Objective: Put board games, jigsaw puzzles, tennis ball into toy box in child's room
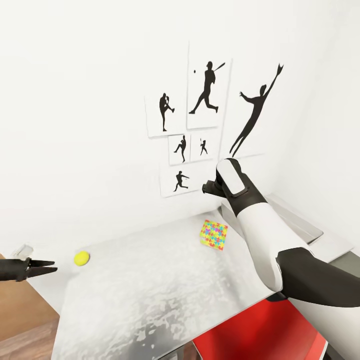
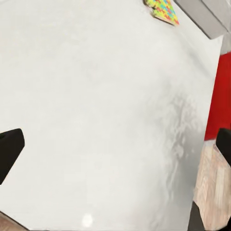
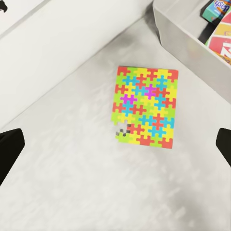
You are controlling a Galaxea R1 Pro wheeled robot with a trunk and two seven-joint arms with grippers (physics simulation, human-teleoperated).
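Observation:
A multicolour jigsaw puzzle (image 1: 214,234) (image 3: 145,107) lies flat on the table (image 1: 150,285), close to the toy box (image 1: 305,222) (image 3: 185,36). My right gripper (image 3: 115,144) hangs open above the puzzle, apart from it. Colourful board games (image 3: 222,29) lie inside the toy box. The tennis ball (image 1: 81,258) rests near the table's left end. Just left of it, my left gripper (image 1: 49,266) (image 2: 115,149) is open and holds nothing. From the left wrist, the puzzle (image 2: 162,9) and the toy box (image 2: 207,17) show at the far end of the table.
A red chair (image 1: 260,335) (image 2: 221,96) stands at the table's near side, under my right arm. Black silhouette sports pictures (image 1: 205,110) hang on the white wall behind the table. A small translucent object (image 1: 22,250) sits at the table's left end. Wood floor (image 1: 25,320) lies lower left.

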